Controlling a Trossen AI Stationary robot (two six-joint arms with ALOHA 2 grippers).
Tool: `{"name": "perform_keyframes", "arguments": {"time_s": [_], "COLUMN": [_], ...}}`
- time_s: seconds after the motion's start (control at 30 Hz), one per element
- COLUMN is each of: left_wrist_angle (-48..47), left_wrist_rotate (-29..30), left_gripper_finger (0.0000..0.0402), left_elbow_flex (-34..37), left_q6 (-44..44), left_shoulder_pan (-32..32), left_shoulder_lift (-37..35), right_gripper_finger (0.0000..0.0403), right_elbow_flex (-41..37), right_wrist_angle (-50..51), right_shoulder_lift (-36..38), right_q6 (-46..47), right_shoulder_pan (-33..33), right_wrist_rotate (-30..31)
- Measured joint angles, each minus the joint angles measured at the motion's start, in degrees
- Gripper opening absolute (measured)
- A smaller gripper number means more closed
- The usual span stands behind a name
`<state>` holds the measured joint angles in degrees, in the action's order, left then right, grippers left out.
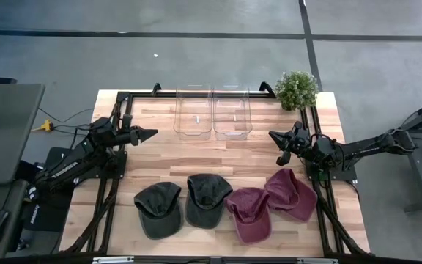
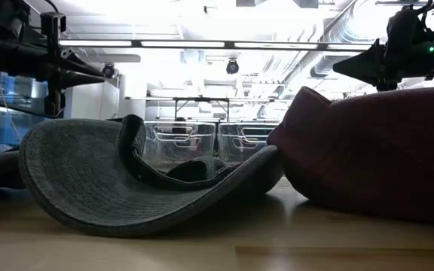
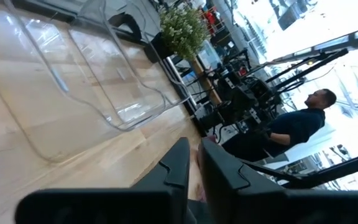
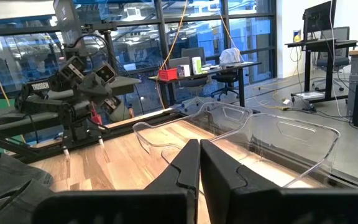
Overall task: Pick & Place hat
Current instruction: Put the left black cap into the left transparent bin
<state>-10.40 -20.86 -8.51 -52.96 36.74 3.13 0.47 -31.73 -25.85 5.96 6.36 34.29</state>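
The left arm reaches in from the table's left edge, folded at the elbow, its forearm stretched level toward the middle. The left gripper (image 1: pixel 151 134) hangs in the air with nothing between its fingers (image 3: pixel 178 167), which stand only a narrow slit apart. The right arm comes in from the right side, long and low, its wrist turned inward. The right gripper (image 1: pixel 273 135) also hangs clear, empty, its fingers (image 4: pixel 188 163) pressed almost together. Both grippers point toward each other across the table.

Potted plant (image 1: pixel 297 89) at table (image 1: pixel 255 158) corner, person (image 3: pixel 278 134) beyond
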Motion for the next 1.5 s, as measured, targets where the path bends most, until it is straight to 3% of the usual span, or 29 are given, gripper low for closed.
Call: {"name": "perform_keyframes", "arguments": {"time_s": [0.17,0.33,0.43,0.57,0.73,0.97,1.17,1.5], "left_wrist_angle": [-1.9,-8.5,-12.7,-17.3,-21.2,-23.5,-29.8,-30.5], "left_wrist_rotate": [0.2,0.4,1.0,2.2,-1.1,-4.3,4.6,25.8], "left_gripper_finger": [0.0116,0.0201,0.023,0.0238,0.0232,0.022,0.0214,0.0213], "left_elbow_flex": [-0.5,-6.4,-10.0,-13.5,-16.0,-18.6,-22.2,-25.8], "left_q6": [-0.8,1.7,0.6,-2.6,-7.0,-6.0,-3.5,-7.4], "left_shoulder_pan": [0.0,0.0,-0.1,-0.1,-0.1,-1.4,-11.0,-37.2], "left_shoulder_lift": [0.0,0.4,0.5,0.8,4.2,9.6,15.2,32.1], "right_gripper_finger": [0.0006,0.0007,0.0008,0.0009,0.0005,0.0007,0.0009,0.0006], "right_elbow_flex": [0.0,0.0,0.0,0.0,0.0,0.0,0.0,0.0], "right_wrist_angle": [0.0,0.0,0.0,0.0,0.0,0.0,0.0,0.0], "right_shoulder_lift": [0.0,0.0,0.0,0.0,0.0,0.0,0.0,0.0], "right_q6": [0.0,0.0,0.0,0.0,0.0,0.0,0.0,0.0], "right_shoulder_pan": [0.0,0.0,0.0,0.0,0.0,0.0,0.0,0.0], "right_wrist_rotate": [0.0,0.0,0.0,0.0,0.0,0.0,0.0,0.0]}}
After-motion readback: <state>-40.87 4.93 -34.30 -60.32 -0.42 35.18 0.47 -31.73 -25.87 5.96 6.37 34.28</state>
